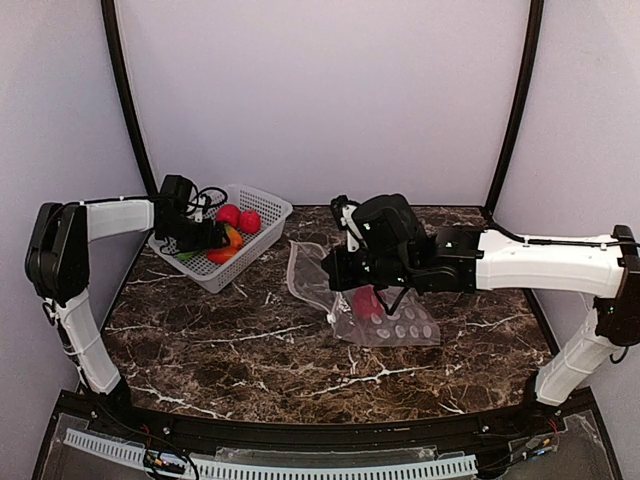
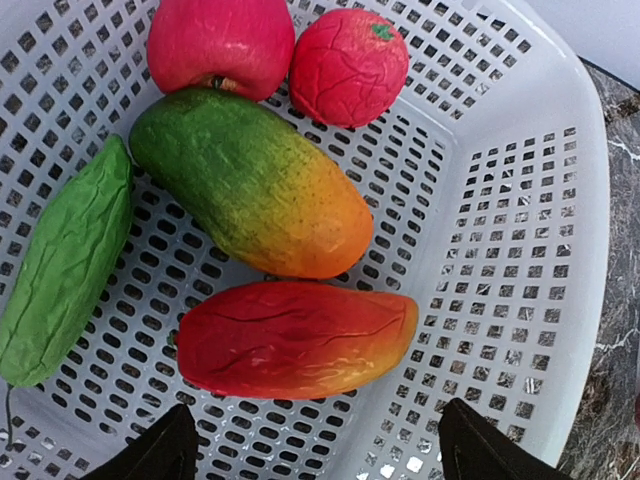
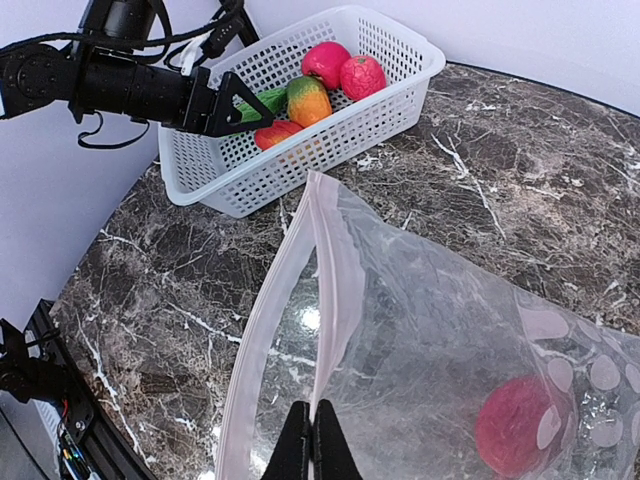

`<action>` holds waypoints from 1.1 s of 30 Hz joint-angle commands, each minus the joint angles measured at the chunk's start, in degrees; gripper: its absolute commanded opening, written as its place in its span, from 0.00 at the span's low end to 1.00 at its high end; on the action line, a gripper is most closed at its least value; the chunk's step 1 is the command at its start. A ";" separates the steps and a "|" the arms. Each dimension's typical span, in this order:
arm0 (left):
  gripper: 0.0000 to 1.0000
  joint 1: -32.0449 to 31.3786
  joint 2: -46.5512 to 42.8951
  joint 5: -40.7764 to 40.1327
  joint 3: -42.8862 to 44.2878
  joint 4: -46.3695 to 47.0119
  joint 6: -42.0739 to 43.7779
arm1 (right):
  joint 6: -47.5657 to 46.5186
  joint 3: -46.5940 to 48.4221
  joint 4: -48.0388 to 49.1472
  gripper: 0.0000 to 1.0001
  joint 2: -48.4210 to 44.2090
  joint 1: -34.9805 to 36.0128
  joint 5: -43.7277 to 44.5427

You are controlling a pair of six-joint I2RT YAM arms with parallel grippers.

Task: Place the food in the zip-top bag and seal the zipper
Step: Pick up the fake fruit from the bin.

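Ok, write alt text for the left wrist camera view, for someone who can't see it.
Five plastic toy foods lie in a white lattice plastic basket: a red-orange oblong piece nearest, a green-to-orange mango-shaped piece, a crinkled green cucumber-like piece and two round red fruits. The dark fingertips of the left tool stand spread apart at the bottom edge.

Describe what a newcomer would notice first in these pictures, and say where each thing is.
Bright toy fruits lie in the white basket at the far left of the table, the open left gripper poised above them. At centre the right gripper pinches one lip of the clear zip-top bag, a red piece inside.
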 commanded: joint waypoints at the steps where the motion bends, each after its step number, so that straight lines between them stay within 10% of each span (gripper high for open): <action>1: 0.85 0.95 1.09 2.05 1.66 -3.64 -3.11 | 0.17 -1.00 1.86 0.00 -1.54 -0.45 0.73; 33: 0.88 0.97 14.52 10.11 9.57 0.84 -5.97 | -0.04 1.14 2.00 0.00 2.62 -0.60 -2.01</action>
